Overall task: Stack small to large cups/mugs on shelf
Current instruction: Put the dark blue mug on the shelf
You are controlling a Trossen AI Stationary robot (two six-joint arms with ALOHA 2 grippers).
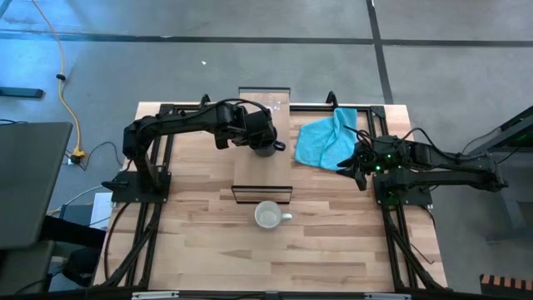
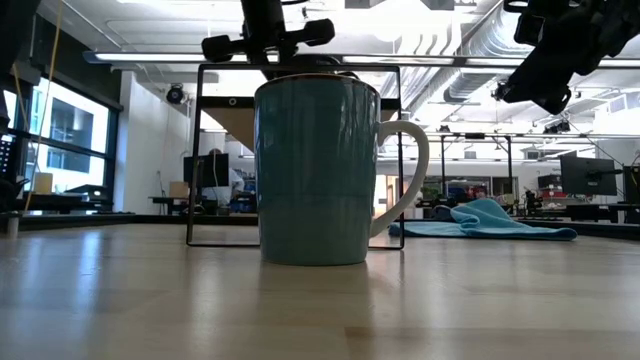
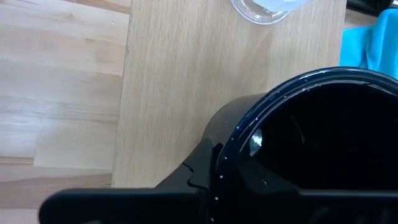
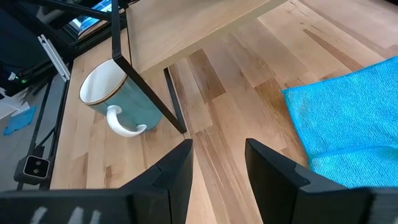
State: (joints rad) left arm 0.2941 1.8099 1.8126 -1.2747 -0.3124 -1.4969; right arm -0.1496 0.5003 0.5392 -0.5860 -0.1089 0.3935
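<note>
- The left gripper (image 1: 265,143) is over the middle of the shelf (image 1: 265,171), its fingers clamped on the rim of the black mug (image 3: 323,143), one finger inside the mug and one outside.
- In the left wrist view the black mug stands over the light-wood board, with the clear glass cup (image 3: 264,9) farther along the same board, apart from the mug.
- In the high view the glass cup (image 1: 271,106) shows faintly at the far end of the shelf.
- The white-lined mug (image 1: 269,217), teal on the outside, stands upright on the table (image 1: 208,242) just in front of the shelf's near end, its handle pointing toward the right arm's side.
- The low view shows this mug (image 2: 318,170) in front of the shelf's dark frame (image 2: 193,150).
- The right gripper (image 4: 217,165) hovers above the table beside the turquoise cloth (image 1: 327,140), its fingers partly open and holding nothing.
</note>
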